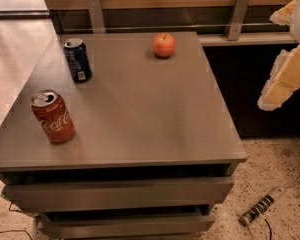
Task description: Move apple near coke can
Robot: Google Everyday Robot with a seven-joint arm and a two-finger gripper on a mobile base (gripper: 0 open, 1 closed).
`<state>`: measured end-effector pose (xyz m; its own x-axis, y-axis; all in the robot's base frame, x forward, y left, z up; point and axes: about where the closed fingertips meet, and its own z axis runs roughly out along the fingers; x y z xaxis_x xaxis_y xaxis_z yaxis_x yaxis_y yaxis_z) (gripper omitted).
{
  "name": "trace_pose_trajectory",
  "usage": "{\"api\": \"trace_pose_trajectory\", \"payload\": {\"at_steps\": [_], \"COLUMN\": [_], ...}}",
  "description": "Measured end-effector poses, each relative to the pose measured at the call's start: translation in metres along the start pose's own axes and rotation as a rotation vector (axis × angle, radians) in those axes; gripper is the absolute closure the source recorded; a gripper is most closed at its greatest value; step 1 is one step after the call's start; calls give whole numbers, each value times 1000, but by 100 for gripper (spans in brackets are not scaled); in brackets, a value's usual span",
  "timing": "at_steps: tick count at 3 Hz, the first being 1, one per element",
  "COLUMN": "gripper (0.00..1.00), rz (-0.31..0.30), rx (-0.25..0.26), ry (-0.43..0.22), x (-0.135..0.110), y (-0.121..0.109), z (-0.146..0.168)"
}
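Currently the apple (164,45) rests near the far edge of the grey worktop (145,114), right of centre. The coke can (53,116) stands upright at the near left corner, well apart from the apple. A dark blue can (77,60) stands upright near the far left, between the two along the left side. The end effector (285,79) hangs off the worktop's right side, above the floor; it is open, and it touches nothing.
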<state>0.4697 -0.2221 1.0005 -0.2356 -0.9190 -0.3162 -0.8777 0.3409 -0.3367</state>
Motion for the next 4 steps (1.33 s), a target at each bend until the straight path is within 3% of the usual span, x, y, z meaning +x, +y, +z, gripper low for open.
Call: {"api": "trace_pose_trajectory", "payload": {"at_steps": [1,2,3,4], "gripper": [0,0,0,0], "rz": [81,171,258,322], "rx": [30,51,93,173], "ry": [-118,-332,-574,-690], "x": [-2,-18,-50,-71], "y": [-28,-55,-87,-110], "z": [18,46,68,75]}}
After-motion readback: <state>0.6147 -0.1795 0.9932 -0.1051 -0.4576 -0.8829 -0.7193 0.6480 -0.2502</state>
